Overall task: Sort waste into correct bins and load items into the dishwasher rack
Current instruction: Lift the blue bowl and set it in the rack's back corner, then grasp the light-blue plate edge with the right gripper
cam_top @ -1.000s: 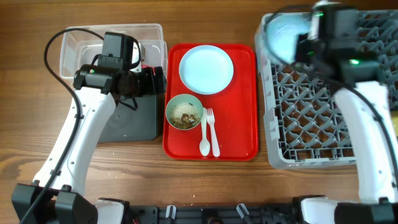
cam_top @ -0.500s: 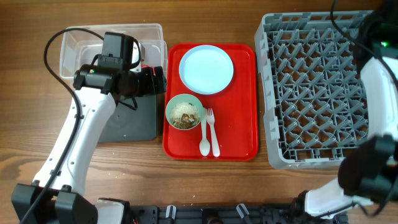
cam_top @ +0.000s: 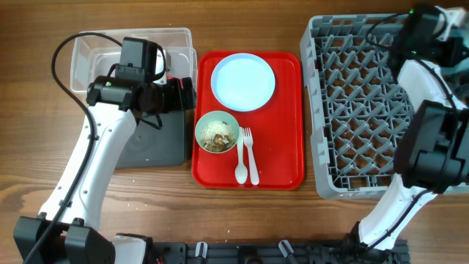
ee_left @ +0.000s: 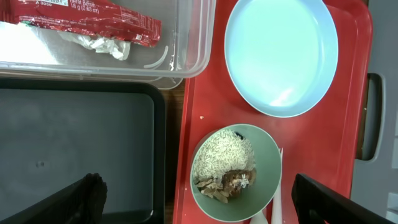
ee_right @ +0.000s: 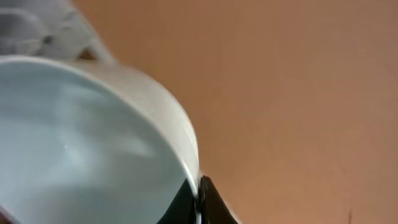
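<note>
The crumpled red-and-white wrapper (ee_left: 87,22) lies in the clear tub (cam_top: 95,51), which stands behind the black tray (cam_top: 154,147). My left gripper (ee_left: 199,208) is open and empty, and hovers over the tray's right edge (cam_top: 183,94). The pale green bowl (cam_top: 216,132) holds rice and brown scraps (ee_left: 227,168). The light blue plate (cam_top: 243,81), white spoon (cam_top: 240,158) and fork (cam_top: 250,154) lie on the red tray. My right gripper (ee_right: 198,186) is shut on the rim of the light blue bowl (ee_right: 81,143). The yellow cup is out of view.
The red serving tray (cam_top: 282,147) lies between the bins and the grey dishwasher rack (cam_top: 352,95). My right arm (cam_top: 429,29) reaches over the rack's far right corner, with its gripper beyond the overhead frame. Bare wood lies in front.
My right arm has swung with the light blue bowl from the rack's far left corner to its far right, and the bowl has partly left the overhead view. The left arm has not moved.
</note>
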